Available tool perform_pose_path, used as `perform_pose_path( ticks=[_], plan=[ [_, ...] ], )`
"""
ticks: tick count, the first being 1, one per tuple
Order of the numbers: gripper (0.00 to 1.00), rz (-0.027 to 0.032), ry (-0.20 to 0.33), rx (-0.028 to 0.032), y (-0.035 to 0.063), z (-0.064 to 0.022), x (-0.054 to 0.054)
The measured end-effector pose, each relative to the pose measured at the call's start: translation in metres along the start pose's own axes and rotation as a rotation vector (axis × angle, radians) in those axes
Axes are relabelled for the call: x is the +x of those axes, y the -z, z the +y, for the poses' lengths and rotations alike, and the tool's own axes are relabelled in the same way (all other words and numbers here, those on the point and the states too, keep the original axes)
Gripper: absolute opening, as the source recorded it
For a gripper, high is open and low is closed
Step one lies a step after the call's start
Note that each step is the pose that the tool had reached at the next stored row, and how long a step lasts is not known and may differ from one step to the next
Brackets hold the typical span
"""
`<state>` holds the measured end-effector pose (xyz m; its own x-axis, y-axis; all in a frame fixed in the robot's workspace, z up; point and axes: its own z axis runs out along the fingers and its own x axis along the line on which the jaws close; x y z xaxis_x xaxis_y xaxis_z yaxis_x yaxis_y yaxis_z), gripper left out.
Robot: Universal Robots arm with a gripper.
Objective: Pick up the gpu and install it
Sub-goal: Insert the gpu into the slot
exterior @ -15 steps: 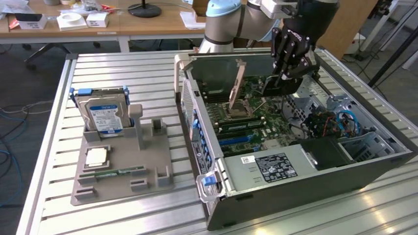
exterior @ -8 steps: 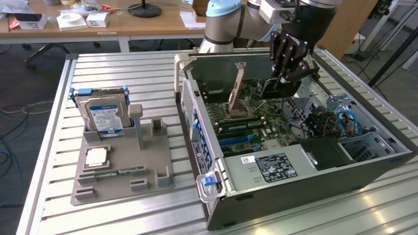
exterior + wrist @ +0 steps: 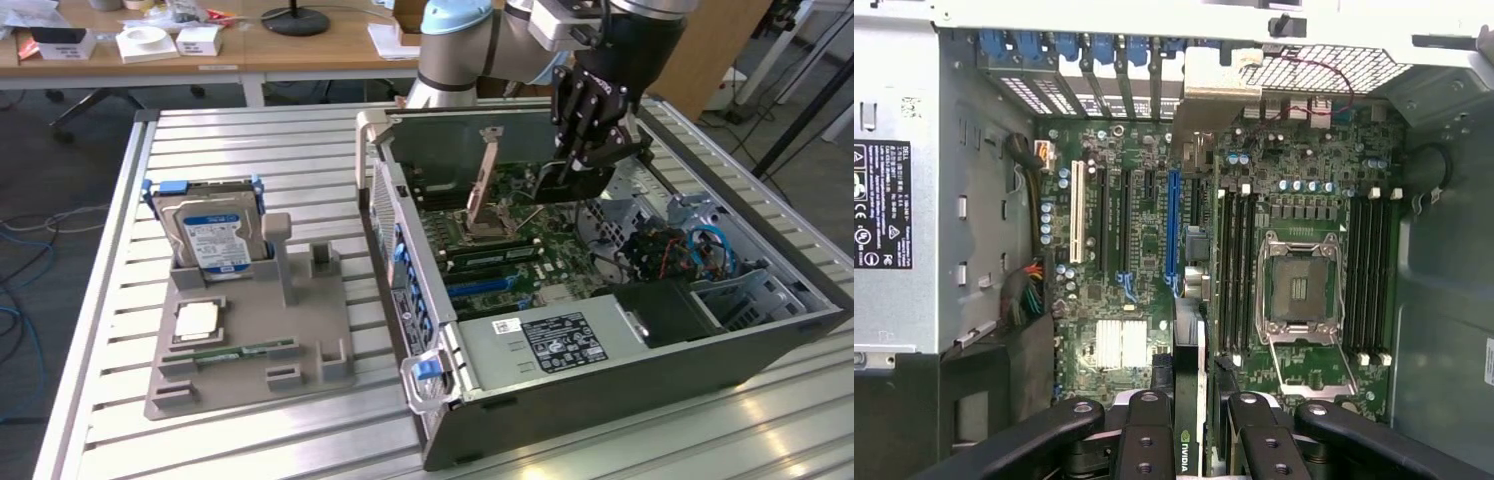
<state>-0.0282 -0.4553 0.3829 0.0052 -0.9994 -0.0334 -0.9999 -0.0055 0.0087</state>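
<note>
My gripper (image 3: 583, 165) hangs over the open computer case (image 3: 747, 350), shut on the gpu (image 3: 567, 187), a thin black card held above the motherboard (image 3: 534, 245). In the wrist view the gpu (image 3: 1189, 300) shows edge-on between the black fingers (image 3: 1144, 440). A small green logo sits near the grip, and the card's pale metal bracket (image 3: 1219, 85) is at the far end by the case's rear slots. The card hovers beside the long blue expansion slot (image 3: 1172, 225), apart from the board.
On the exterior view's left a grey holder (image 3: 314, 345) carries a silver hard drive (image 3: 214, 235), a processor chip (image 3: 198, 320) and a green memory stick (image 3: 238, 352). Inside the case are the power supply (image 3: 561, 340), the empty processor socket (image 3: 1297, 290) and cable bundles (image 3: 667, 250).
</note>
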Motion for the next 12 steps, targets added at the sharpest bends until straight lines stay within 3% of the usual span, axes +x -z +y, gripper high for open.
perform_pose_path(
  ticks=[12],
  plan=[
    [0.26,0.0005,0.000,-0.0002,-0.0097,-0.0001,-0.0012]
  ],
)
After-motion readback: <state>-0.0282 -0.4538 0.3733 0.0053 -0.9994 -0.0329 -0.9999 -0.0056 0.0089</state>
